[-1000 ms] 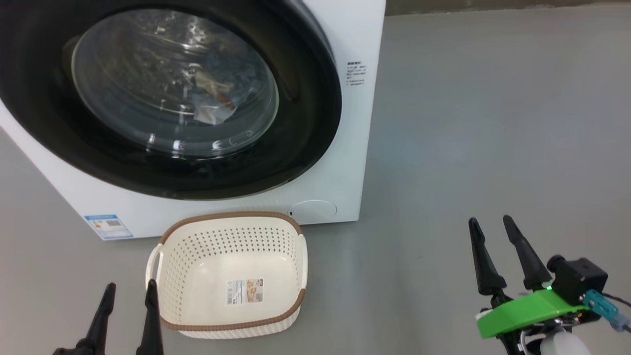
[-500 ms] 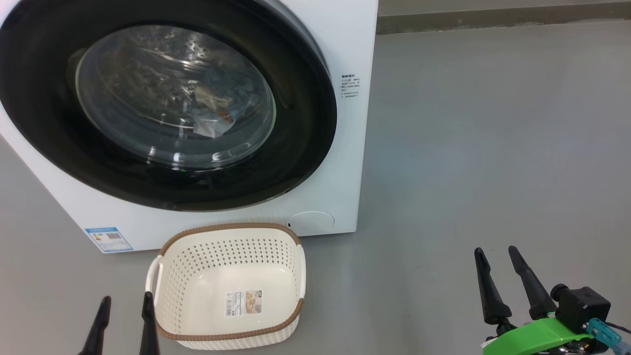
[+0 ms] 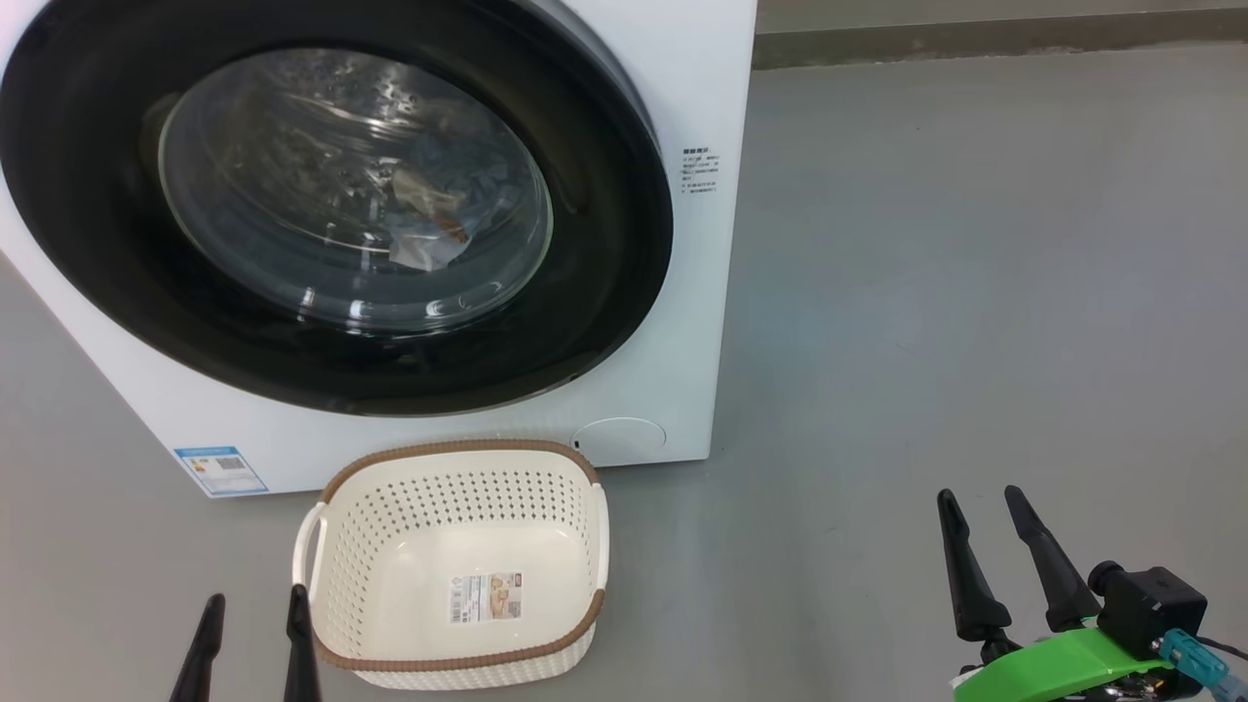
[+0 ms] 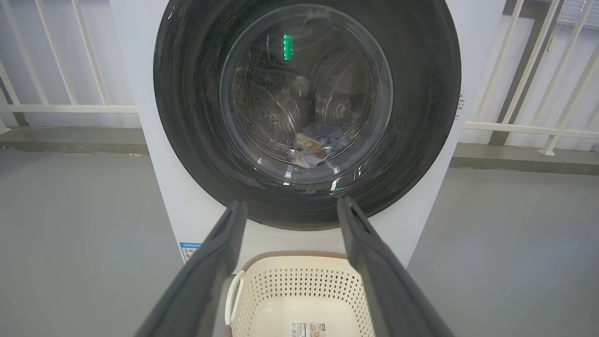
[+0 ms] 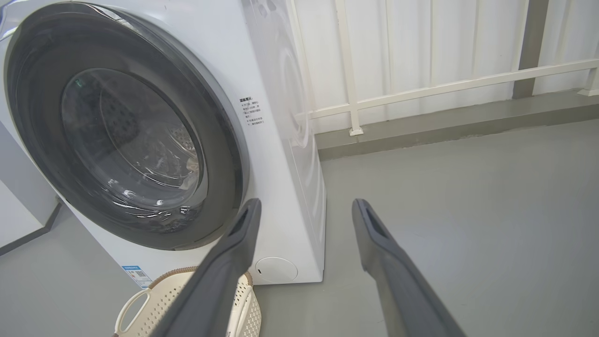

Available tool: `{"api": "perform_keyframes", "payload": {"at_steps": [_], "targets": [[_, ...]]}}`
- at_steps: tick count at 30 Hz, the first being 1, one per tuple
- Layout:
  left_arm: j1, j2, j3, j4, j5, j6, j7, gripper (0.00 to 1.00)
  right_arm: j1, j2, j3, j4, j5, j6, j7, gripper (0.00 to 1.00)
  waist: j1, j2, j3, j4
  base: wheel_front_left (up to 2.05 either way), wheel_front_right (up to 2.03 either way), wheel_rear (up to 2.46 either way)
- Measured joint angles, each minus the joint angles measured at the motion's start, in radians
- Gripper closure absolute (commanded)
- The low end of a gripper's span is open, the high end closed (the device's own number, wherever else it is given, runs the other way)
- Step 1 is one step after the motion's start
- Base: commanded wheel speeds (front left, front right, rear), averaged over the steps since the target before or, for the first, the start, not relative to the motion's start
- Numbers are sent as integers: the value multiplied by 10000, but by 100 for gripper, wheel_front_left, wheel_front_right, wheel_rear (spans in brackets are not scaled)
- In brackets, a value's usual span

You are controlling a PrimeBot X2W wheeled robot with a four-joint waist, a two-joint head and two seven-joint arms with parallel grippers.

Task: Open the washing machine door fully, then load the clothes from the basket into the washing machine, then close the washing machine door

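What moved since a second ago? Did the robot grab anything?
Both the left pincer and right pincer pulled back a little toward the robot, open and empty; the view shifted too. Nothing grabbed or dropped. The washing machine door stays shut, the clothes inside, the basket empty.

Washing machine door (image 3: 341, 195): wide black rim, high gloss, mirror-like reflections; centre clear glass, smooth, glare spots
Washing machine (image 3: 712, 88) body: white, smooth, slight sheen
Drum (image 4: 281, 117): perforated bright metal
Clothes (image 3: 439, 210) behind glass: soft crumpled cloth
Basket (image 3: 458, 450): cream plastic, perforated, low sheen; brown woven-look rim; paper-like sticker (image 3: 486, 597) on bottom
Floor (image 3: 975, 273): grey, smooth, matt
Left gripper (image 3: 255, 597), right gripper (image 3: 978, 493): fingers (image 3: 1048, 565) dark, matt
Bracket (image 3: 1063, 663) at right wrist: green plastic, smooth
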Motion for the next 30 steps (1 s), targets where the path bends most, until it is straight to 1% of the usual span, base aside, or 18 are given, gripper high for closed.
{"api": "perform_keyframes", "payload": {"at_steps": [6,7,13,18,25,27,30], "targets": [[4,6,-86,2,2,19,0,0,0,2,35,0,2,0,0,0,0,0,-19,23,0,0,0],[4,-19,-102,67,-6,15,6,100,0,8,33,67,8,2,0,100,0,0,-23,24,0,0,0],[87,-221,-167,698,-102,13,119,100,303,56,29,723,148,2,58,100,0,1,-23,26,0,0,0],[90,-221,-157,769,-616,-4,247,100,337,67,10,734,518,2,194,100,8,0,-44,14,0,0,0],[79,-219,-136,832,-1290,-23,424,100,336,69,-12,734,1154,2,364,100,3,0,-23,3,0,0,0],[35,-217,-117,865,-1676,-31,506,100,336,69,-27,736,1584,2,460,100,3,0,-20,-3,0,0,0],[-9,-215,-104,899,-1969,-44,600,100,335,69,-44,736,1770,2,548,100,3,0,-19,-8,0,0,0]]}}
